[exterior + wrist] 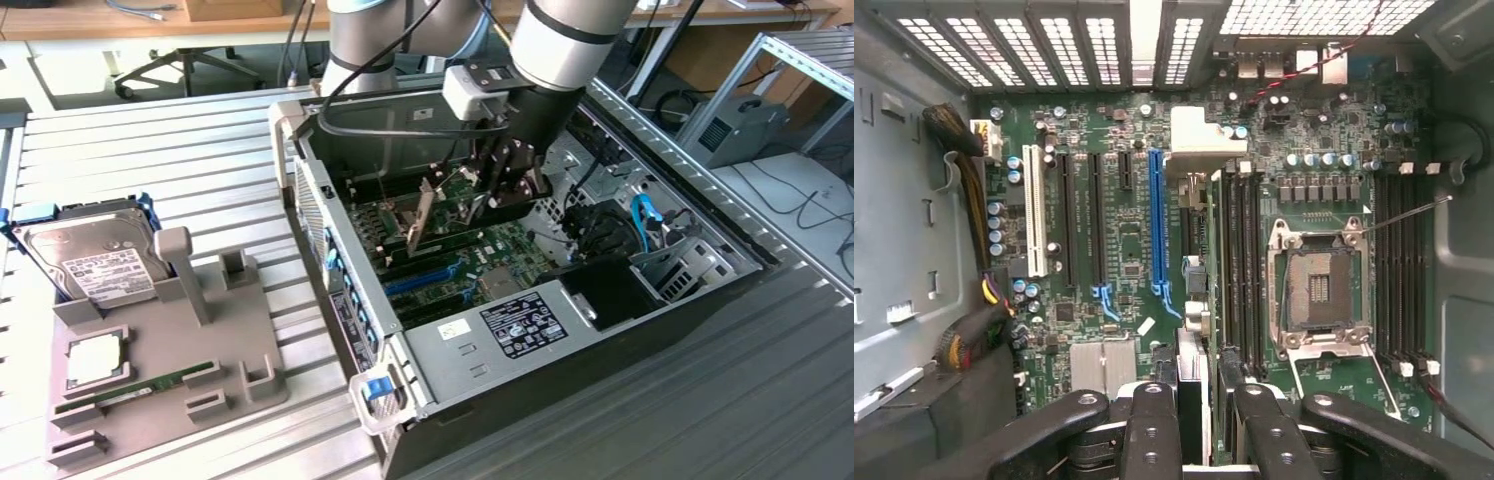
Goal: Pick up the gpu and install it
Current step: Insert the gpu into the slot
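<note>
No text can be read: print on the hard drive's white label (104,272) and the case's black sticker (523,325) is illegible.

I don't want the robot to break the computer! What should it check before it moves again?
1. Tool grips the gpu: ok.
2. Gpu stands on edge inside the open case: ok.
3. Gpu lined up over the long blue slot: not ok, it hangs beside it.
4. Blue slot empty: ok.
5. Red and yellow cables clear of the blue slot: ok.
6. Gpu's height above the motherboard: cannot tell.
</note>
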